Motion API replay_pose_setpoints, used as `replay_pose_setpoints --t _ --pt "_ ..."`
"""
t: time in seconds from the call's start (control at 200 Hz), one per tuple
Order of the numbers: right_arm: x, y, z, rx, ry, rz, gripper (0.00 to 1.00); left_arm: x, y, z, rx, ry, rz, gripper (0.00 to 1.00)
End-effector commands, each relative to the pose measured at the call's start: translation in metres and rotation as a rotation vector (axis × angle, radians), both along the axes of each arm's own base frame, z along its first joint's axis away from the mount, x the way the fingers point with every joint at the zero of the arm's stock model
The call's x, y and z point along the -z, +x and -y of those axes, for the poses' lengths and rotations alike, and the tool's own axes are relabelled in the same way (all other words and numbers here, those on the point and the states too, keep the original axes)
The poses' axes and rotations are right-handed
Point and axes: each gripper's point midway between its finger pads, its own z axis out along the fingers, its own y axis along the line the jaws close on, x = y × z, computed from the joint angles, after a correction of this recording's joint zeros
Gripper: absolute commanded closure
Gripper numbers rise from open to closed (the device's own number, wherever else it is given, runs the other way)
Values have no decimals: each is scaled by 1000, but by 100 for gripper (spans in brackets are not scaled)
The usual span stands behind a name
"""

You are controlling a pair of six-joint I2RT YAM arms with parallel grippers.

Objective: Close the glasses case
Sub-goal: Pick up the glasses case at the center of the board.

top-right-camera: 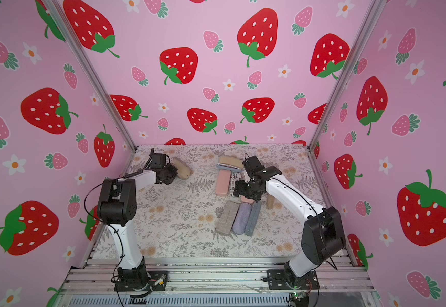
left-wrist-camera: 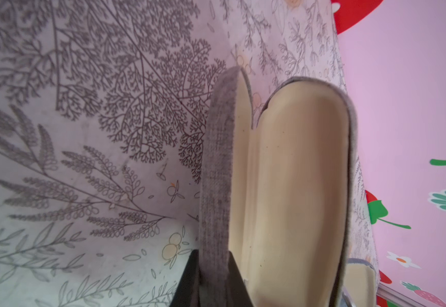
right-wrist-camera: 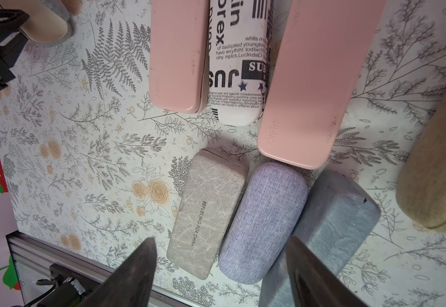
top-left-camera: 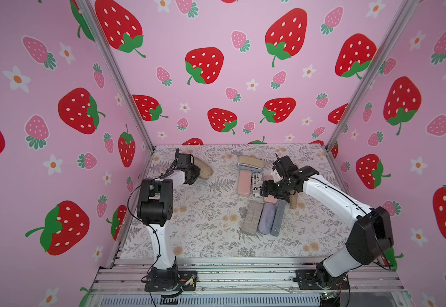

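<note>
Left hand (left-wrist-camera: 212, 265), mostly cropped, clamps a wall of the open glasses case (left-wrist-camera: 296, 172); right hand (right-wrist-camera: 219, 240) spread wide

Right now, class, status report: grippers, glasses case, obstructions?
Left gripper shut on one half of grey case. Right gripper open, empty. Case open, nothing between halves.

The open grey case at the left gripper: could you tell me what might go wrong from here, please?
1. The left gripper pinches the gripped shell only at its end; the fabric could slip out.
2. Nothing braces the free shell, so the whole case may slide or tip instead of closing.
</note>
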Motion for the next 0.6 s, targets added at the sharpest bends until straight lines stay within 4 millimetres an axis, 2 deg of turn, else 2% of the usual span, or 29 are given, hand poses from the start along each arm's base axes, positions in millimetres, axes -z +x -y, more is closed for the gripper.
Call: replay_pose_setpoints --t 0.0,0.185,0.39,0.595 --pt "-4 -4 -3 10 47 4 23 -19 -15 12 53 -18 27 87" --pt "-1 -7 -6 9 74 14 22 -25 -55 44 166 -13 16 88" --pt "6 -12 -7 1 72 12 22 -34 -115 87 319 39 -1 88" --pt "6 -17 -6 -6 69 28 22 -31 -173 113 440 90 -16 88"
